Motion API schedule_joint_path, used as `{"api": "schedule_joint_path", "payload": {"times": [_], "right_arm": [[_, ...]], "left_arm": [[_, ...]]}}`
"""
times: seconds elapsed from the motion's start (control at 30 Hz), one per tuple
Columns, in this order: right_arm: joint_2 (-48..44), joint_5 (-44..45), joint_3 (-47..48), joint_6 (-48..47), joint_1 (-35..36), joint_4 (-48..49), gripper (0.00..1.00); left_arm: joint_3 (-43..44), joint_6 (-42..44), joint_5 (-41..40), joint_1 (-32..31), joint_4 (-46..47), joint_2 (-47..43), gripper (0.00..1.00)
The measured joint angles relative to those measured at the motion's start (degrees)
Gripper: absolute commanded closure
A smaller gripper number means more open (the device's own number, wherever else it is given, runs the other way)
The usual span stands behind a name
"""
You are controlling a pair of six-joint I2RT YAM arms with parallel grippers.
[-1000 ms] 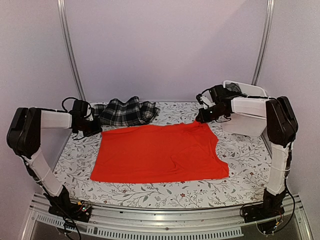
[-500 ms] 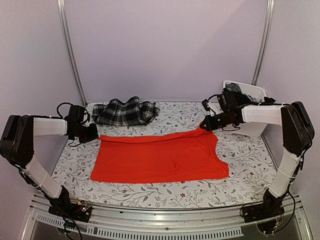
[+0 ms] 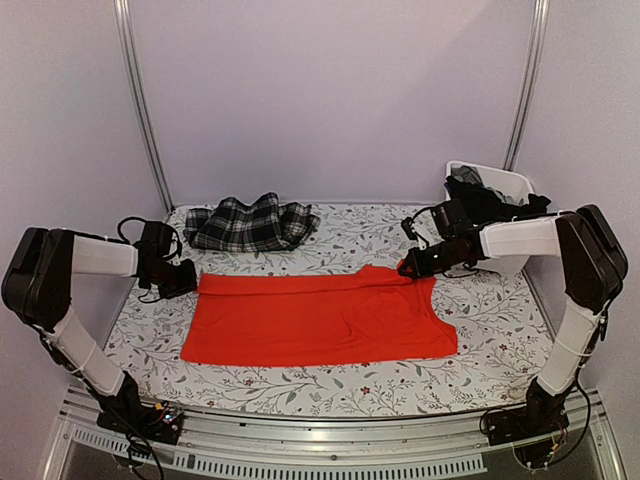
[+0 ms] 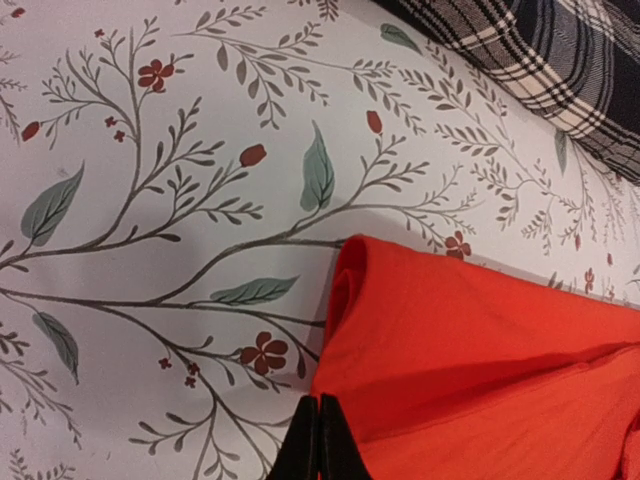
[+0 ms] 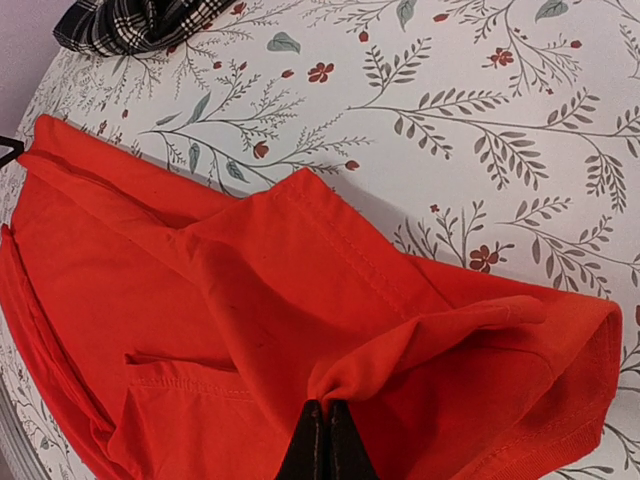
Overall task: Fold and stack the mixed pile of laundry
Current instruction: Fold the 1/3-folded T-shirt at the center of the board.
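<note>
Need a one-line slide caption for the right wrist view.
Right gripper pinches a bunched fold of the orange-red garment over the floral tablecloth, plaid garment at top left.

Plain pale lilac-white back wall [image 3: 330,90], no windows. Side walls, left [image 3: 50,120] and right [image 3: 600,100], same tone. Two slim metal poles rise from the table's far corners, left pole [image 3: 143,100] and right pole [image 3: 527,85], both leaning outward toward the top. Table covered by a white tablecloth [image 3: 330,385] printed with grey-green leafy branches and small red flowers. Slotted aluminium rail [image 3: 330,450] runs along the near edge. White plastic bin [image 3: 512,182] at far right. Light soft and even, shadows faint. Floor not in view.
</note>
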Motion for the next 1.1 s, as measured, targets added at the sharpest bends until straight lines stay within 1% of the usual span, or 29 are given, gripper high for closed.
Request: {"api": "schedule_joint_path", "payload": {"times": [0.2, 0.53, 0.6, 0.63, 0.67, 0.73, 0.8, 0.83, 0.9, 0.97, 1.03, 1.1], "right_arm": [[0.0, -0.1, -0.9, 0.2, 0.0, 0.2, 1.0], [0.0, -0.3, -3.3, 0.3, 0.0, 0.7, 1.0], [0.0, -0.4, -3.6, 0.3, 0.0, 0.8, 0.95], [0.0, -0.4, -3.8, 0.2, 0.0, 0.7, 0.89], [0.0, -0.4, -4.0, 0.1, 0.0, 0.6, 0.8], [0.0, -0.2, -4.0, 0.2, 0.0, -0.1, 0.61], [0.0, 0.4, -4.0, -0.3, 0.2, -1.4, 0.49], [-0.1, 1.0, -3.9, -0.6, 0.3, -2.2, 0.45], [-0.7, 2.7, -3.8, -1.8, 0.4, -4.3, 0.44], [-2.2, 4.0, -3.4, -2.1, 0.4, -5.8, 0.45], [-4.2, 4.9, -1.5, -2.6, 0.0, -7.1, 0.46], [-4.8, 5.2, 1.4, -2.9, -0.6, -7.4, 0.48]], "left_arm": [[0.0, 0.0, -0.3, 0.0, 0.1, 0.1, 1.0], [0.0, 0.2, -0.5, -0.2, 0.2, 2.7, 1.0], [0.0, 0.3, -0.7, -0.2, 0.2, 2.7, 1.0], [0.0, 0.3, -0.7, -0.2, 0.2, 2.7, 1.0], [0.0, 0.3, -0.8, -0.2, 0.2, 2.7, 0.96], [0.2, 0.7, -0.9, -0.3, 0.0, 2.7, 0.78], [0.5, 1.1, -0.7, -0.5, -0.3, 2.4, 0.61], [0.6, 1.9, -0.4, -0.7, -0.4, 1.8, 0.55], [0.7, 2.7, 0.3, -1.7, -0.2, -0.3, 0.46], [1.6, 3.8, 1.4, -3.3, -0.1, -2.8, 0.42], [5.3, 5.3, 3.3, -6.2, 0.8, -3.9, 0.41], [10.3, 6.9, 5.3, -8.8, 1.5, -2.5, 0.41]]}}
